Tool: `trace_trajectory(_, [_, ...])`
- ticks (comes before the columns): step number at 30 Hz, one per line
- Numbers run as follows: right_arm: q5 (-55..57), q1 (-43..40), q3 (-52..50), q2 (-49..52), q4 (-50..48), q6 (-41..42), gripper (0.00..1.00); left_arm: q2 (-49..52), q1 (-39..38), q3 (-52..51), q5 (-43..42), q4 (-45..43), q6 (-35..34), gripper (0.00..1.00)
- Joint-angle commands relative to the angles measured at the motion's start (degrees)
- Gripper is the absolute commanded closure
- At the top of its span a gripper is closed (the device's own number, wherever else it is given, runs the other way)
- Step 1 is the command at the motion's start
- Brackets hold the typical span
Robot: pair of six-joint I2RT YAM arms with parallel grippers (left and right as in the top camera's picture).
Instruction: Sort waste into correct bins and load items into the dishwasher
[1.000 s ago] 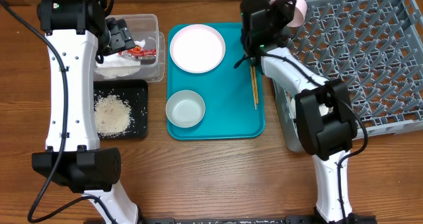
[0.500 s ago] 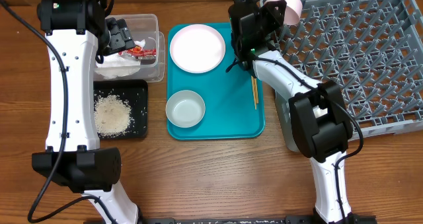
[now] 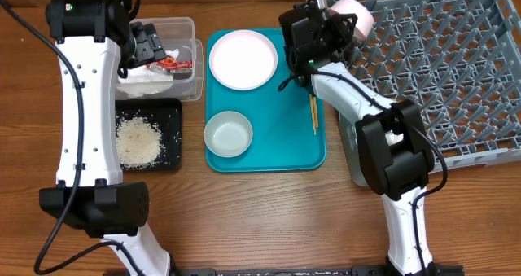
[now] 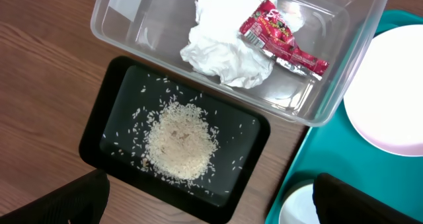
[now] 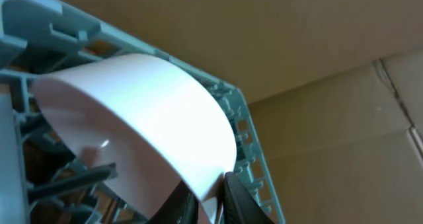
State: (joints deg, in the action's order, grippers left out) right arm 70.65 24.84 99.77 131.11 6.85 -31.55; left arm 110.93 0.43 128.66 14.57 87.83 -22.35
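Right gripper (image 5: 210, 196) is clamping a white bowl (image 5: 139, 118) by its rim at the dish rack's (image 3: 440, 72) far-left corner. Left gripper (image 3: 148, 42) is hanging, jaws apart, over the clear tub (image 3: 183, 28). Napkin (image 4: 218, 52) and wrapper (image 4: 281, 36) are lying there, and rice (image 4: 180, 139) is in the black tray (image 4: 112, 112). Plate (image 3: 242, 59), second bowl (image 3: 228, 134) and chopsticks (image 3: 313, 113) are awaiting loading.

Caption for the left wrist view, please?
Napkin and red wrapper in the clear tub; rice in the black tray.

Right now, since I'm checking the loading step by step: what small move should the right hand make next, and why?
Probably lower the bowl a little into the dish rack, then let go. The right hand is shut on the bowl's rim and holds it tilted over the rack's corner, apparently not yet seated.
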Motion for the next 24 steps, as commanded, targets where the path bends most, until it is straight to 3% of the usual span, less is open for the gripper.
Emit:
trace_trajectory(1, [-1.29,0.48,0.76,0.79,1.05,6.51,0.85,0.44,0.31,0.33,-0.04,-0.04,-0.39,0.00])
trace_trajectory(6, [-1.46,1.44,0.76,0.63,1.01,8.72,0.79,0.44,0.31,0.33,-0.04,-0.04,-0.42,0.00])
trace_trajectory(12, [-3.85,2.78,0.81,-0.11,-2.34,9.33,0.46,0.44,0.31,0.33,-0.04,-0.04,-0.39,0.00])
trace_trajectory(16, [-4.74,3.52,0.83,-1.79,-9.29,9.33,0.30,0.44,0.31,0.33,-0.04,-0.04,-0.39,0.00])
trace_trajectory(20, [-13.25,4.48,0.83,-5.11,-8.13,13.20,0.27,0.44,0.31,0.33,-0.04,-0.04,-0.39,0.00])
trace_trajectory(24, [-32.65,5.79,0.83,-9.57,5.70,23.45,0.25,0.44,0.31,0.33,-0.04,-0.04,-0.39,0.00])
